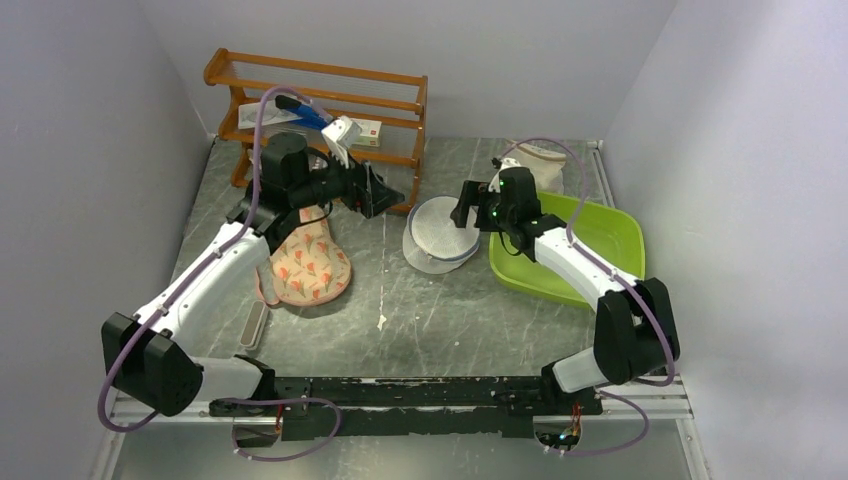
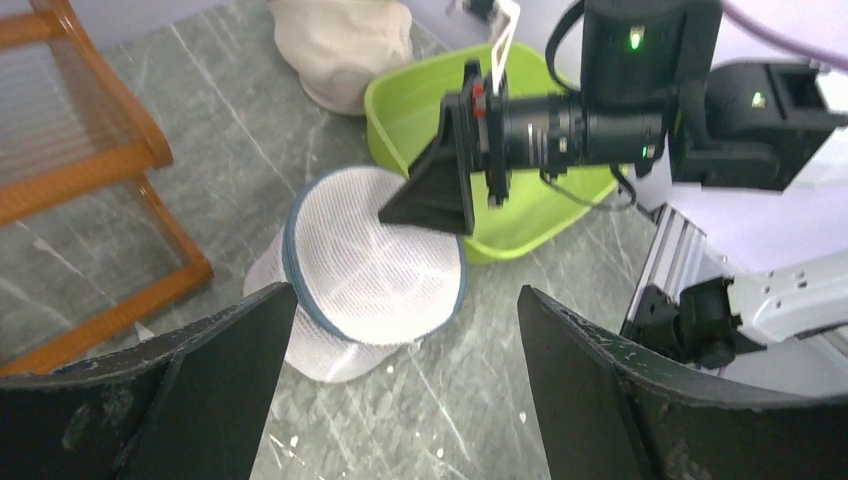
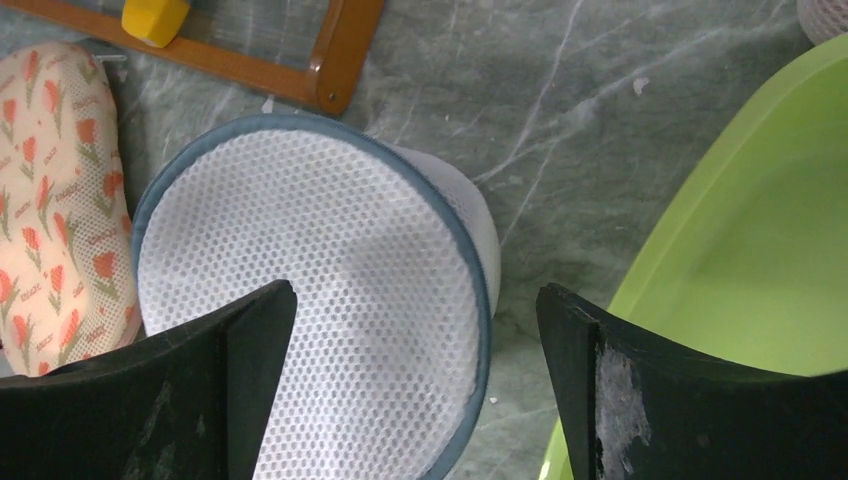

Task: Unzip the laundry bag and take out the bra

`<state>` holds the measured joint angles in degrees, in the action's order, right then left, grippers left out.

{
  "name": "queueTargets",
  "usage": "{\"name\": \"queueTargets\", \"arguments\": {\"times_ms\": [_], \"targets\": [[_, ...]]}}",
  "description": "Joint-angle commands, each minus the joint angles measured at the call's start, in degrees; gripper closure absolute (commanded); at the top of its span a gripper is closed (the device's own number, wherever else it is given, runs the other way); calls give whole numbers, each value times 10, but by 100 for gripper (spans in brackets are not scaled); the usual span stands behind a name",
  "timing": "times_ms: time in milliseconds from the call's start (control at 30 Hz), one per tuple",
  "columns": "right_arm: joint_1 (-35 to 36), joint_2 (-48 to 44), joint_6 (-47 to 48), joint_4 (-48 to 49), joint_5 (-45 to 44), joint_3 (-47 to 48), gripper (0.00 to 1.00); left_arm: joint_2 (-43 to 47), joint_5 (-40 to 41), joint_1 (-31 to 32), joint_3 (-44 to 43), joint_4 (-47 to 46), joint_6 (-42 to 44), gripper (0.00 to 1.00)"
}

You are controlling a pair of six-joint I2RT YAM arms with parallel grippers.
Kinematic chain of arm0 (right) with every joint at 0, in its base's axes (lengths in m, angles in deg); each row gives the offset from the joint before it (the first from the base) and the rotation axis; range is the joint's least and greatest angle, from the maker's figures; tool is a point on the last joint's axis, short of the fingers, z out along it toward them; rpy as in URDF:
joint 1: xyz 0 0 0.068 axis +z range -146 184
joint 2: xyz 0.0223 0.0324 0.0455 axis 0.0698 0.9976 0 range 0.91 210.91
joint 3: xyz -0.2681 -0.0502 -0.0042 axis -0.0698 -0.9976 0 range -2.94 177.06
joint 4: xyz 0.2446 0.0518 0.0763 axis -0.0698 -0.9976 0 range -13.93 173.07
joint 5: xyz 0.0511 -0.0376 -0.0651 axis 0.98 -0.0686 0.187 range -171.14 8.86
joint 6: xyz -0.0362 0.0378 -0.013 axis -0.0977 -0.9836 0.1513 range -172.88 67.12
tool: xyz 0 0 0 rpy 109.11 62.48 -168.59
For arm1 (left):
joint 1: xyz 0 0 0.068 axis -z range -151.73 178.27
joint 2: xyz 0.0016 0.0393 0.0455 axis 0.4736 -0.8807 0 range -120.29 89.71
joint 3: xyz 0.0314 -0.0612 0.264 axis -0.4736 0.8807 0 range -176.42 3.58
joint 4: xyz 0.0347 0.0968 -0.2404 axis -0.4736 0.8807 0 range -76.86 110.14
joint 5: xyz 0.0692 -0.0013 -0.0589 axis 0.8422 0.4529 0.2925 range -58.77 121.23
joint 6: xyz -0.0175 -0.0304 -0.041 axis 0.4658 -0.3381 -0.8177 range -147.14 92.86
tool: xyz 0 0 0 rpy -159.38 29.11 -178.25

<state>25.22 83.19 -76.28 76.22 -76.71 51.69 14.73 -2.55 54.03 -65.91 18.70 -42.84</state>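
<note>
Two things flank laundry bag (image 1: pixel 440 235): tub (image 1: pixel 603 224), floral pad (image 1: pixel 310 265).

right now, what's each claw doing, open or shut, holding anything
Left claw: open, holding nothing.
Right claw: open, holding nothing, poised over the laundry bag.

The top external view looks down from high behind the robot over the whole bench (image 1: pixel 420 320). The left wrist view looks down across it toward the right arm (image 2: pixel 620 110). The right wrist view looks almost straight down, close. All three share the laundry bag (image 1: pixel 440 235) and green tub (image 1: pixel 605 225).
</note>
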Motion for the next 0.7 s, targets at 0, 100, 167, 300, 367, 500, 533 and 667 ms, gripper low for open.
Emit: {"name": "queueTargets", "arguments": {"times_ms": [0, 100, 167, 300, 367, 500, 533, 667], "targets": [[-22, 16, 3, 53, 65, -13, 12, 22, -42, 6, 45, -37, 37, 6], [-21, 23, 17, 100, 145, -26, 20, 27, -31, 14, 56, -28, 58, 6], [-21, 31, 15, 117, 171, -25, 25, 18, -28, 19, 46, -7, 77, 6], [-19, 62, 24, 123, 226, -6, 37, -1, 0, 35, 43, 21, 123, 6], [-17, 78, 34, 119, 257, 9, 45, 9, 16, 48, 64, 12, 157, 6], [-15, 89, 26, 144, 297, 9, 51, 52, 31, 73, 131, -40, 224, 4], [-15, 94, 22, 150, 311, 9, 52, 66, 30, 80, 147, -52, 242, 8], [-14, 118, 18, 143, 369, 23, 61, 107, 17, 106, 210, -99, 309, 6]]}}
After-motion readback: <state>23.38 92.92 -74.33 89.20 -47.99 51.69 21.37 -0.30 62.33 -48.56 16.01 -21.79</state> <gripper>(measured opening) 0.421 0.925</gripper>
